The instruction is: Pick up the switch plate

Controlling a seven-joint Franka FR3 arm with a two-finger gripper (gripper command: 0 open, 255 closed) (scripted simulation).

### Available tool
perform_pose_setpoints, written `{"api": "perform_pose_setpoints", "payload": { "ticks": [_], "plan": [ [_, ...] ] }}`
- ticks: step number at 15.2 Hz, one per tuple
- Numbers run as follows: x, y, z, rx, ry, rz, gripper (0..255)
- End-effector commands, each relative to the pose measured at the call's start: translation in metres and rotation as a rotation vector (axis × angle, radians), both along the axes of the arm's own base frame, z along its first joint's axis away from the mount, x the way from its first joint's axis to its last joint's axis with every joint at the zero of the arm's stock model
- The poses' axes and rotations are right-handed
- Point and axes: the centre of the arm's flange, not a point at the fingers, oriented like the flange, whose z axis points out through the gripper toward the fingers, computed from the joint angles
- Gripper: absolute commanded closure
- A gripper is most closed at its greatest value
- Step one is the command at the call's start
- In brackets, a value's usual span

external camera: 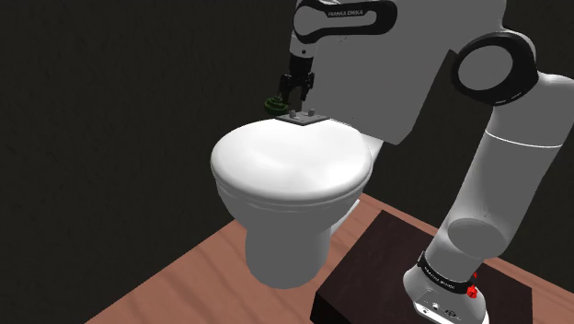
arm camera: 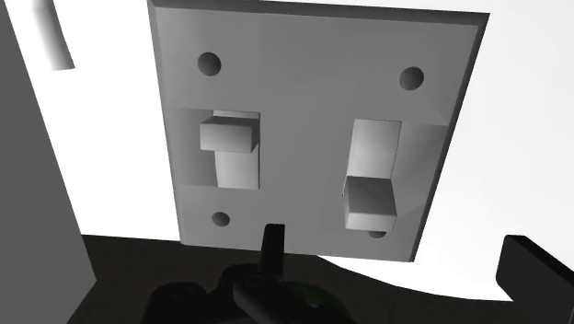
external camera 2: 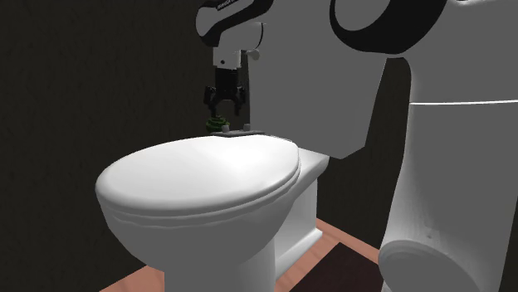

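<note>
The switch plate (external camera: pixel 306 119) lies flat at the back edge of the white toilet lid (external camera: pixel 285 161), in the upper middle of the shoulder view. The gripper (external camera: pixel 294 92) hangs straight above it with its jaws spread, probably lined up to come down over one edge, since so flat a thing offers little else to pinch. A dark green object (external camera: pixel 273 103) sits just beside the plate towards the frame's left, and a descending finger could catch it.
</note>
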Motion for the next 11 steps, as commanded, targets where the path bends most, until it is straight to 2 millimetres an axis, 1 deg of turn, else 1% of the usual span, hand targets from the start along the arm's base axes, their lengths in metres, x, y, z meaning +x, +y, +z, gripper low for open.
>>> {"api": "perform_pose_setpoints", "payload": {
  "ticks": [1, 5, 6, 8, 9, 11],
  "plan": [
    [0.004, 0.0, -0.009, 0.001, 0.0, -0.001, 0],
    [0.004, 0.0, -0.03, 0.001, 0.0, 0.0, 0],
    [0.004, 0.0, -0.038, 0.001, 0.0, 0.0, 0],
    [0.004, 0.0, -0.038, 0.001, 0.0, 0.0, 0],
    [0.004, -0.001, -0.038, 0.001, 0.0, 0.0, 255],
    [0.004, -0.001, -0.038, 0.001, 0.0, 0.0, 255]
  ]
}}
